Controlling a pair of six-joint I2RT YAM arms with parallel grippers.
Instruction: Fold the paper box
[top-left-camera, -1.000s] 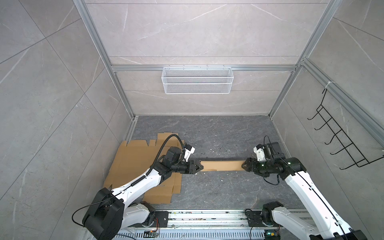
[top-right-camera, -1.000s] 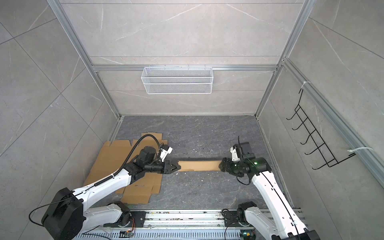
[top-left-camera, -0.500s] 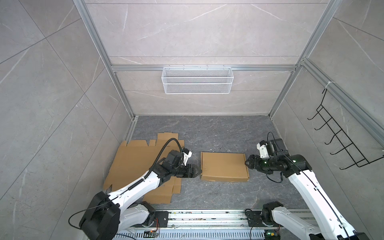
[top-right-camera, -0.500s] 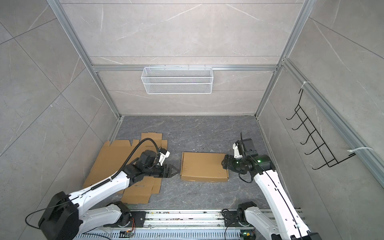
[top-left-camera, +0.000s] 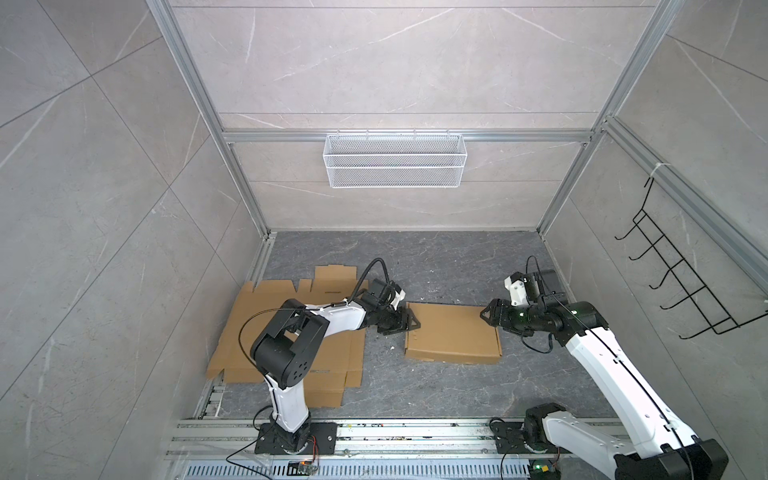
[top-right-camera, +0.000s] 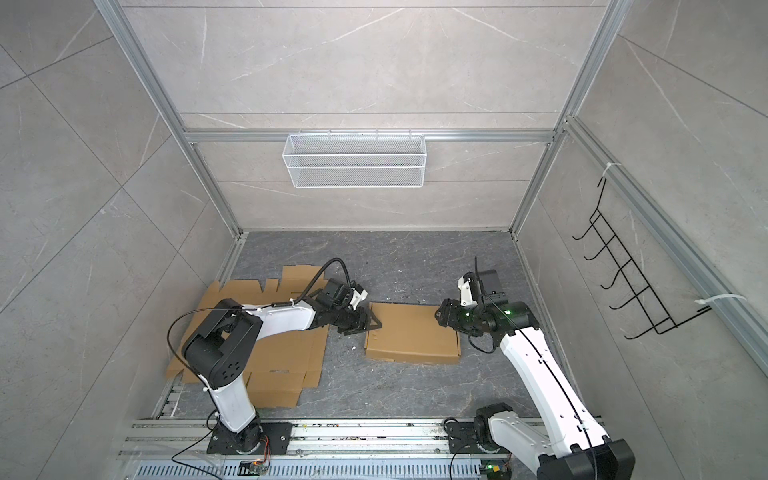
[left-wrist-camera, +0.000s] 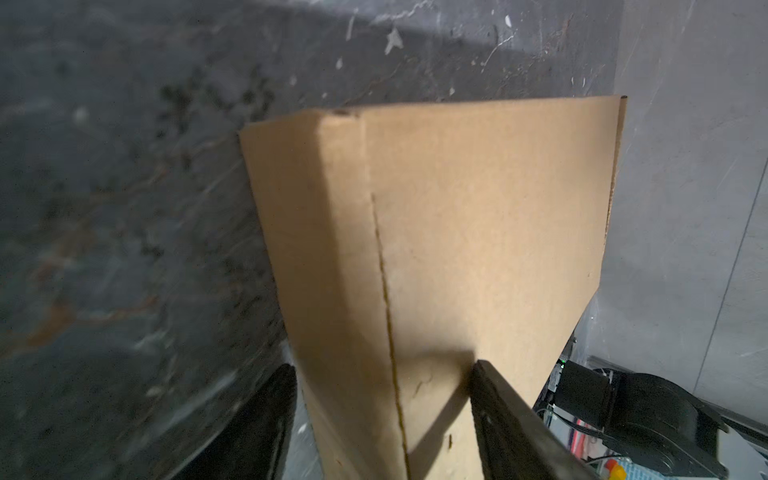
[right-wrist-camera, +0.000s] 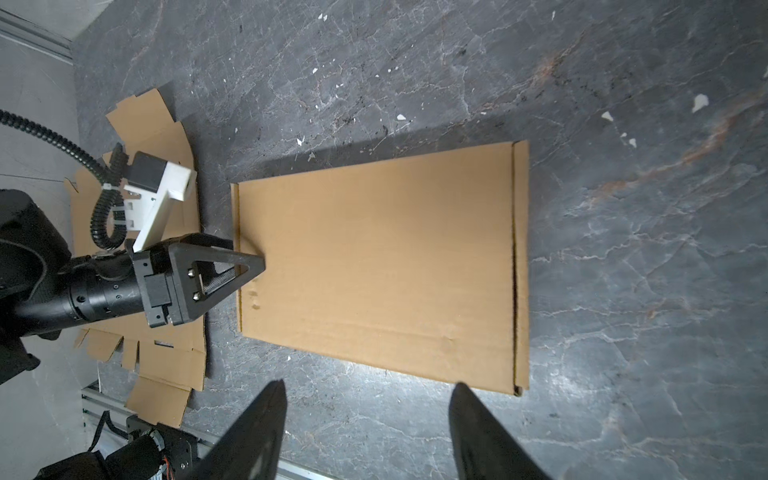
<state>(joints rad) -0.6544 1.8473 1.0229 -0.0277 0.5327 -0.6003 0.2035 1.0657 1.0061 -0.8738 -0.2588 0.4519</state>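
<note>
Judging by how things lie, the folding looks almost finished. On the dark stone table (top-left-camera: 415, 266) the largest thing is the stack of flat cardboard blanks (top-left-camera: 245, 332) at the left, all of them unfolded. Right of it, near the middle of the table, the paper box (top-left-camera: 453, 336) lies flat with its lid down. In both top views it is a closed brown rectangle with no flap standing free. The left tool (top-left-camera: 411, 324) is at the left end of the box with its fingers spread. In the left wrist view the corner of the box sits between them, one finger over the lid and one beside the wall, and I cannot tell if either really presses the cardboard. The right tool (top-left-camera: 487, 318) hangs by the far right corner, also spread, and in the right wrist view nothing is between its fingers. What seems left is small: a thin dark gap runs along the seam at the right end of the lid, so perhaps this end wants a last press before both tools draw back. About writing, the box and the blanks are plain brown, and I find no brand, label or printed word that can be read on them.
</note>
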